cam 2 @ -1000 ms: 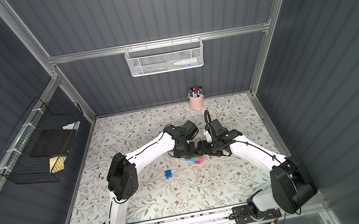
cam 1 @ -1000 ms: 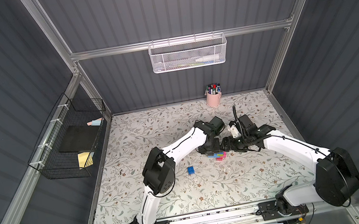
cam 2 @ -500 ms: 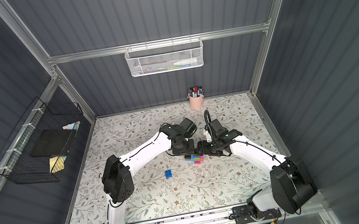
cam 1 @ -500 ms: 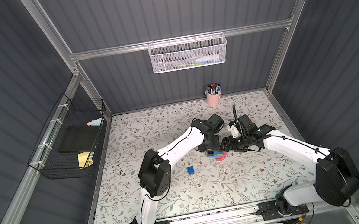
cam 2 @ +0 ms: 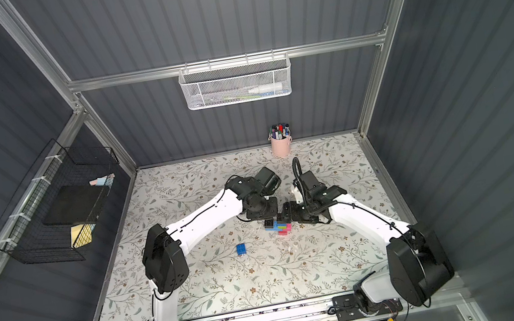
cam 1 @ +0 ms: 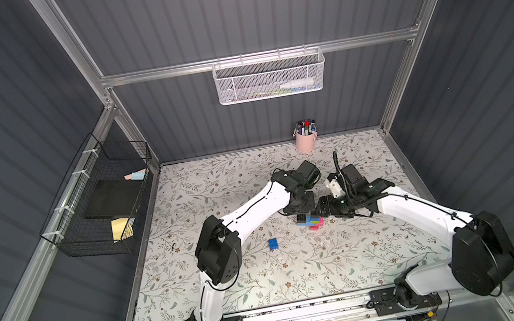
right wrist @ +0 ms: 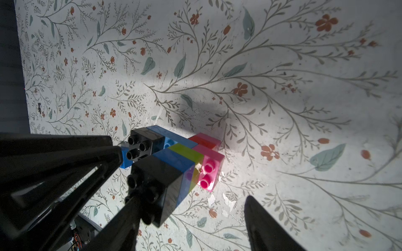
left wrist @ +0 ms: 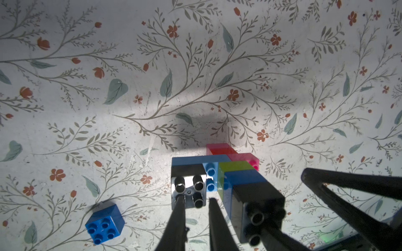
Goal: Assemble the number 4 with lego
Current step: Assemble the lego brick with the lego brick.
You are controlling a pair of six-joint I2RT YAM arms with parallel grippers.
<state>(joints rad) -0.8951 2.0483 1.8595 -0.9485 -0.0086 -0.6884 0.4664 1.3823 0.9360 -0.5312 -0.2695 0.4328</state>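
Frustratingly, the left hand (left wrist: 195,198) overlaps a black brick (left wrist: 187,171) (grip unclear).

Pale mat (left wrist: 195,65) with grey sprigs and rust flowers; brick figure (left wrist: 237,167) black, blue, lime, pink, red; loose brick (left wrist: 104,223) blue.

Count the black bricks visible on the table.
2. One black brick ends the shorter branch of the joined figure; the other black brick ends the longer column beside it. Others may be hidden.
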